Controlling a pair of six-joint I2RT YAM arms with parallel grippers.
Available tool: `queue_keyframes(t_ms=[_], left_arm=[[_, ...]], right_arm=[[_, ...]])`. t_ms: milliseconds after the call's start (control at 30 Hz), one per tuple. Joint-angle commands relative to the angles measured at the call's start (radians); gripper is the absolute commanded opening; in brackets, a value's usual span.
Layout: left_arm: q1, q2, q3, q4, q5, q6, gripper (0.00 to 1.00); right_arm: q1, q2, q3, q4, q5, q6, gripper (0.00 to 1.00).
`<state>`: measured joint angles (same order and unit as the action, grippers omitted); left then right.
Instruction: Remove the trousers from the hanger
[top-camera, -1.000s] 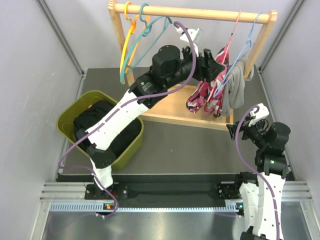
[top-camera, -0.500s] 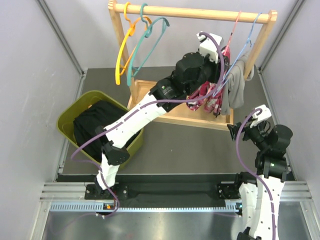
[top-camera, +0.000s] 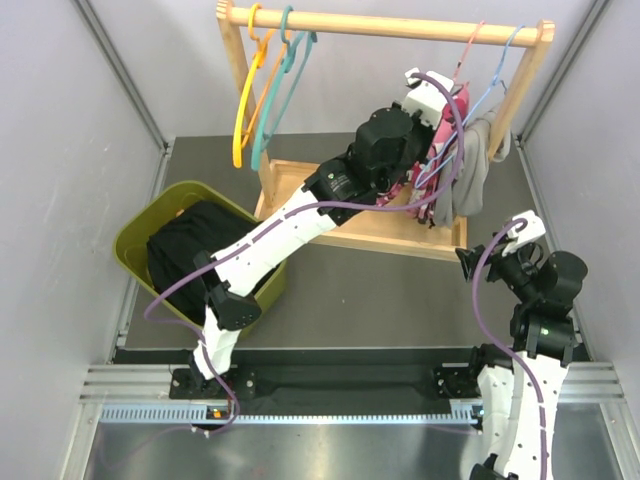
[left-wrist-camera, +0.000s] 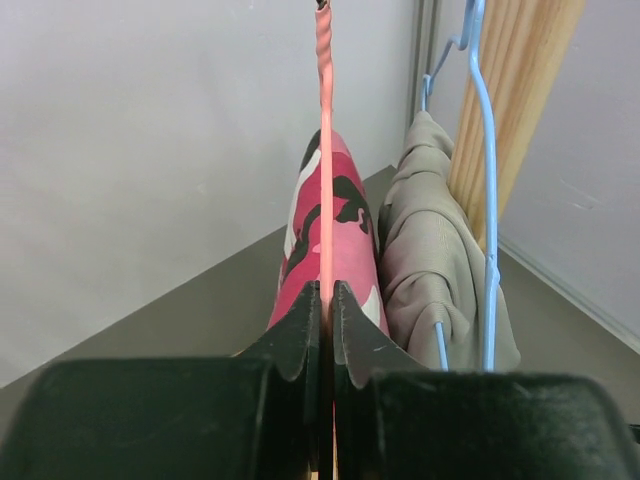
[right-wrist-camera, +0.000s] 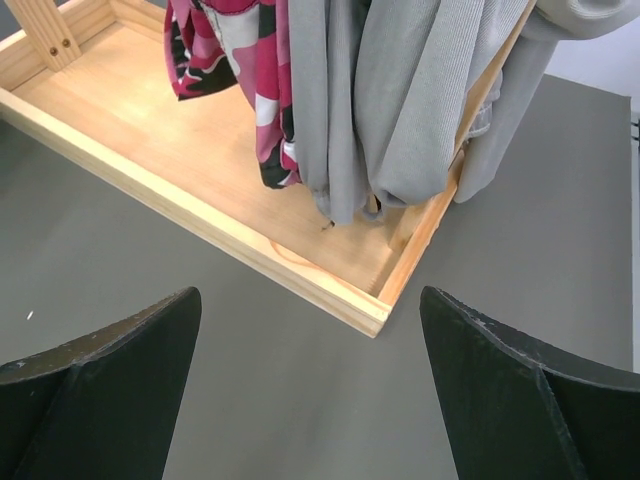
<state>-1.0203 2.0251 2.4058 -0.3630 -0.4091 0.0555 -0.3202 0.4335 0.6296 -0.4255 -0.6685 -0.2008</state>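
Pink camouflage trousers (left-wrist-camera: 350, 240) hang over a salmon-pink hanger (left-wrist-camera: 324, 150) on the wooden rail. My left gripper (left-wrist-camera: 326, 295) is shut on that hanger's wire, just above the trousers. From above, the left gripper (top-camera: 445, 108) sits high at the rack's right end, with the trousers (top-camera: 415, 195) below it. A grey garment (left-wrist-camera: 430, 240) hangs on a blue hanger (left-wrist-camera: 478, 120) just to the right. My right gripper (right-wrist-camera: 308, 295) is open and empty over the table, facing the rack's front right corner, where the trousers (right-wrist-camera: 215, 50) dangle.
The wooden rack has a top rail (top-camera: 380, 24) and a tray base (right-wrist-camera: 200, 170). Empty yellow (top-camera: 243, 110) and teal (top-camera: 275, 100) hangers hang at its left end. A green bin (top-camera: 135, 235) holding black clothes stands at the left. The right gripper (top-camera: 468, 262) is low at the right.
The left arm shifted a little at the salmon-pink hanger, and its jaws closed on the wire. The empty hangers at the left swayed. The right arm stayed put.
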Motion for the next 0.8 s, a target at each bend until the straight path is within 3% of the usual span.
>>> queue_keyframes(t_ms=[0, 300, 767], left_arm=[[0.005, -0.068, 0.032, 0.206, -0.043, 0.076, 0.00], [0.012, -0.177, -0.034, 0.383, -0.062, 0.084, 0.00], [0.028, -0.226, -0.054, 0.467, -0.074, 0.063, 0.00]], right_arm=[[-0.020, -0.013, 0.016, 0.070, -0.031, 0.006, 0.90], [-0.036, -0.018, 0.013, 0.073, -0.051, 0.009, 0.90], [-0.046, -0.022, 0.010, 0.071, -0.080, 0.009, 0.90]])
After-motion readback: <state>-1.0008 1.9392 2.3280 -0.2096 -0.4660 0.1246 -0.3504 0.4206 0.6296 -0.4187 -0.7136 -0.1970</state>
